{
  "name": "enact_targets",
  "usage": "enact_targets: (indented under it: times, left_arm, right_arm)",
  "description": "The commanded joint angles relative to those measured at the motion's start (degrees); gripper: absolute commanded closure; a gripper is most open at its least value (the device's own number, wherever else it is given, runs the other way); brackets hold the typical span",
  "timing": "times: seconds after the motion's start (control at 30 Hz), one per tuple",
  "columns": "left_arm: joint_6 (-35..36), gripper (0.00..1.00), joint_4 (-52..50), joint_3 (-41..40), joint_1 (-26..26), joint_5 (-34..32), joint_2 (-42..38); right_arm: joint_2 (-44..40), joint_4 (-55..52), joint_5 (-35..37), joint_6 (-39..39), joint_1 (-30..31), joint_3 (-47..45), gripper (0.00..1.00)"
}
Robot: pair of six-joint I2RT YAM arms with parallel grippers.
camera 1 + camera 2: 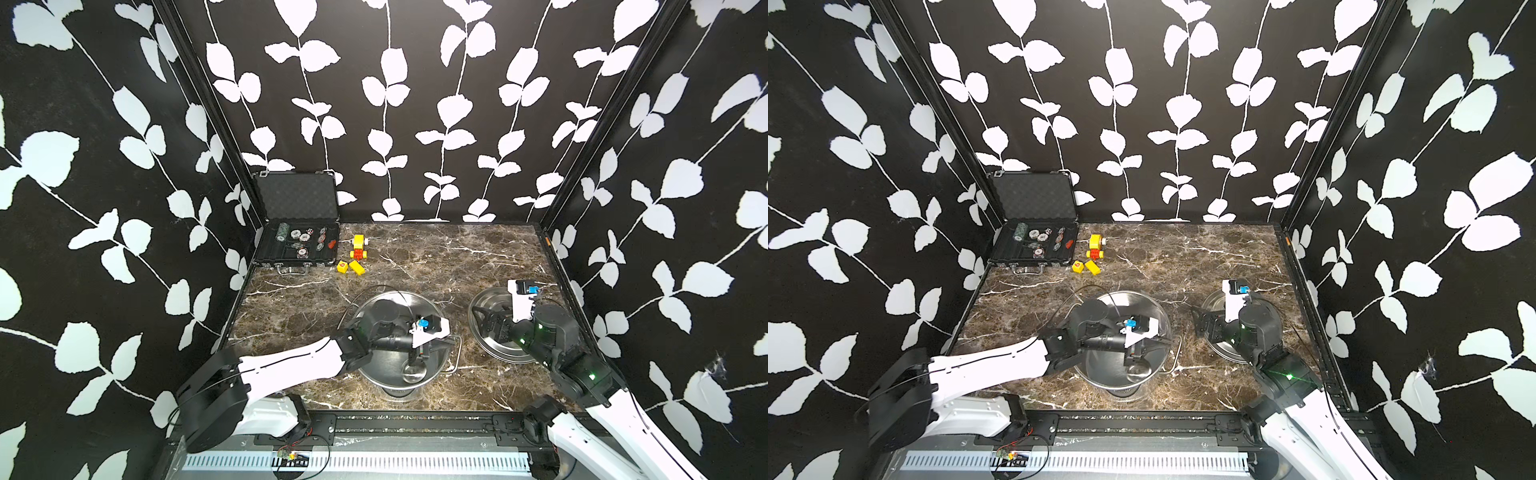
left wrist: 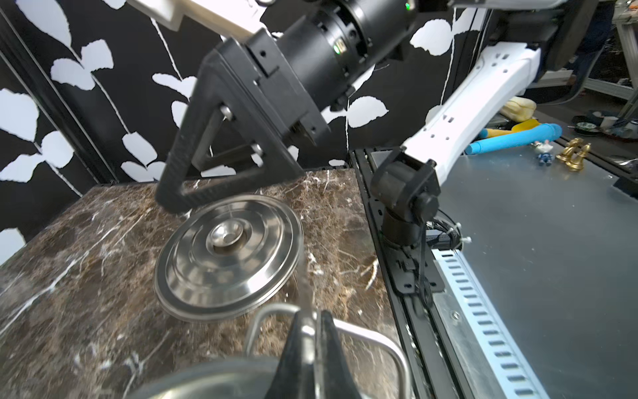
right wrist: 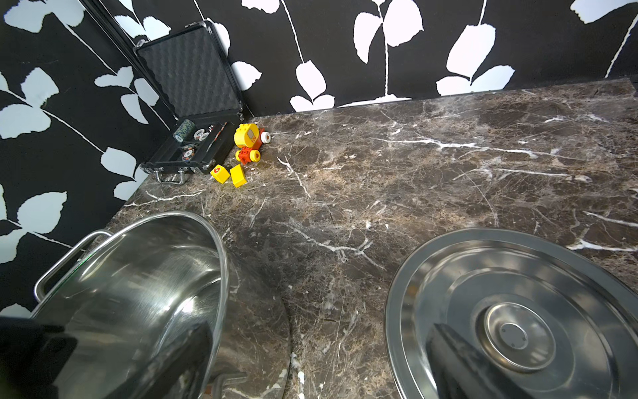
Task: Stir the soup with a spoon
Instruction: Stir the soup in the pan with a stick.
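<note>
Left end effector [image 1: 419, 356] gripping spoon [image 1: 412, 369], inside pot [image 1: 383, 375]

left arm [image 1: 291, 365] and right arm [image 1: 623, 419]: white moulded links with thin black seam lines and small slots, fat black cylindrical joints, green leds on the right arm's joints. white wrist camera brackets, each with a blue plug [image 1: 424, 322]; a black cable [image 2: 423, 255] at the right arm's base. right gripper [image 1: 478, 324] is black, its finger [image 2: 186, 148] a ribbed triangular frame with silver screws.
</note>
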Motion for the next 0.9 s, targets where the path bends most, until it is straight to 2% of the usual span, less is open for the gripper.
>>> enact_targets:
  times: [0.0, 0.17, 0.23, 0.37, 0.47, 0.57, 0.63, 0.77, 0.87]
  left_arm:
    - [-1.2, 1.00, -4.0, -3.5, -0.1, -3.6, -5.8]
    - [-2.3, 1.00, -9.9, -8.2, -0.1, -10.8, -15.5]
    - [-2.8, 1.00, -11.9, -10.1, -0.1, -15.6, -19.8]
    - [-2.3, 1.00, -15.2, -12.0, -0.1, -29.0, -26.7]
    - [-0.7, 1.00, -16.2, -11.6, 0.0, -39.2, -28.5]
    - [0.8, 1.00, -14.0, -10.3, 0.7, -45.9, -27.1]
    - [0.5, 1.00, -11.3, -9.1, 2.3, -47.9, -24.4]
    - [-1.1, 1.00, -1.5, -7.0, 6.9, -45.1, -16.9]
    - [-0.4, 1.00, 2.8, -3.5, 8.6, -43.4, -10.6]
  right_arm:
    - [0.5, 2.6, -0.5, 0.0, 0.2, 0.5, 0.01]
    - [1.8, 3.5, -1.4, -0.1, 0.2, 1.1, 0.01]
    - [2.3, 3.7, -1.8, -0.2, 0.2, 1.4, 0.01]
    - [2.9, 4.3, -2.1, -0.2, 0.2, 1.6, 0.01]
    - [3.2, 4.8, -2.4, 0.1, 0.2, 1.8, 0.01]
    - [2.9, 4.7, -2.5, 0.3, 0.2, 1.7, 0.01]
    - [2.6, 4.7, -2.5, 0.5, 0.2, 1.7, 0.01]
    - [1.4, 3.7, -2.3, 0.6, 0.2, 1.7, 0.01]
    - [0.2, 2.6, -1.8, 0.5, 0.2, 1.5, 0.01]
